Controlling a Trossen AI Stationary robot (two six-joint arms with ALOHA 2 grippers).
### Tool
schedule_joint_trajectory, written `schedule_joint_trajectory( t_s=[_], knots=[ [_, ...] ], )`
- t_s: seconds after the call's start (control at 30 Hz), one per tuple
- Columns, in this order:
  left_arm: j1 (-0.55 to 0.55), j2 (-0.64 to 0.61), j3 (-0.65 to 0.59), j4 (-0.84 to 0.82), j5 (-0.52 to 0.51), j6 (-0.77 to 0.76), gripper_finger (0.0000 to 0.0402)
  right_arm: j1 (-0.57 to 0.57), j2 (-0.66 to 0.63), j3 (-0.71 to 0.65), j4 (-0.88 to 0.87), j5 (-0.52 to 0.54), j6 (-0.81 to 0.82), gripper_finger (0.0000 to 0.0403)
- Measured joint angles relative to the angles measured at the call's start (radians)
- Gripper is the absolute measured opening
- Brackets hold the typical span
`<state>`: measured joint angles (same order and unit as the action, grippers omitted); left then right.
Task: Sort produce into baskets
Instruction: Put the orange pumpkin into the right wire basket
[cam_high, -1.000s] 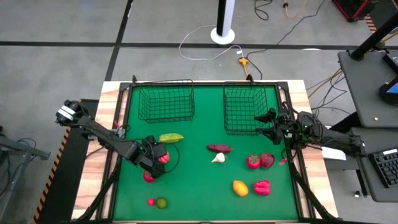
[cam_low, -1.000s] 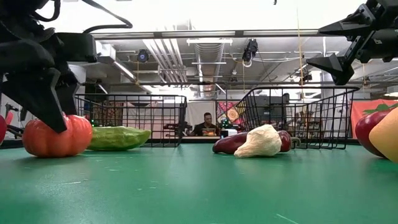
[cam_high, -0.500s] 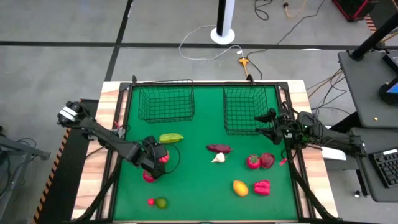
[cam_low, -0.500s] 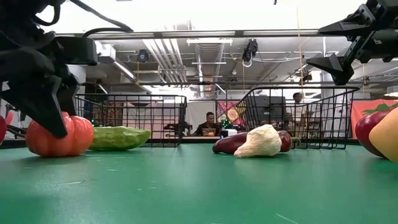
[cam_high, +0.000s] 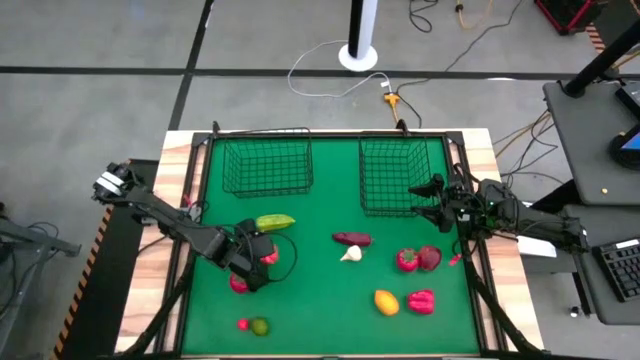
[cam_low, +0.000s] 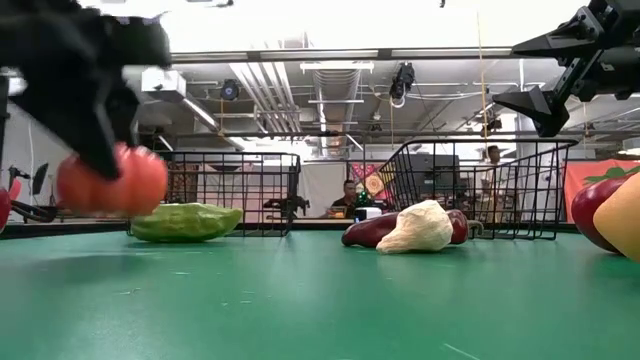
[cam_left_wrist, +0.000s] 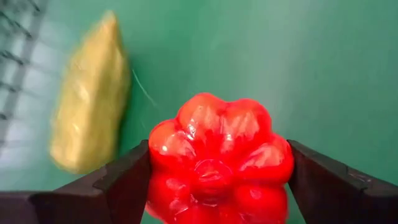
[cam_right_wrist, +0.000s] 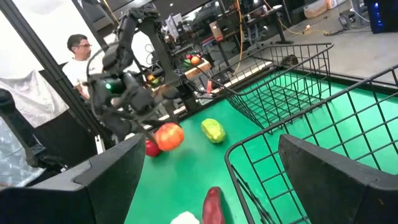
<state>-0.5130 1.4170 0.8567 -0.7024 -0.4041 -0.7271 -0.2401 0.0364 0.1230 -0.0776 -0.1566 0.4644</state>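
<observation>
My left gripper (cam_left_wrist: 214, 180) is clamped on the red ribbed tomato (cam_left_wrist: 219, 155); only the low view shows it clear of the mat, at nine o'clock. My right gripper (cam_high: 428, 200) waits with jaws apart beside the right basket (cam_high: 392, 175).

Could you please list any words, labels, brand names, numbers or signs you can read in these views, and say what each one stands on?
None: no view shows legible text.
Colourful poster on the room's far wall, low view: too small and blurred to read.
Baskets, produce and green table: no lettering or labels visible.
</observation>
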Motion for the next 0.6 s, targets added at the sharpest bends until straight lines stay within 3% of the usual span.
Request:
schedule_joint_trajectory(
  t_s=[0.2,0.37,0.5,0.6],
  knots=[
    [0.048,-0.011,0.139,0.014,-0.152,0.201,0.0301,0.000,0.000,0.031,0.000,0.000,-0.004,0.0359],
    [0.183,-0.008,0.199,0.270,-0.213,0.586,0.0301,0.000,0.000,0.100,-0.002,0.000,-0.019,0.0359],
    [0.333,-0.003,0.192,0.652,-0.070,0.894,0.0301,0.000,0.000,0.172,-0.034,0.008,-0.030,0.0359],
    [0.448,0.033,0.190,0.938,0.091,0.978,0.0301,0.000,0.000,0.224,-0.091,0.053,-0.049,0.0359]
  ],
)
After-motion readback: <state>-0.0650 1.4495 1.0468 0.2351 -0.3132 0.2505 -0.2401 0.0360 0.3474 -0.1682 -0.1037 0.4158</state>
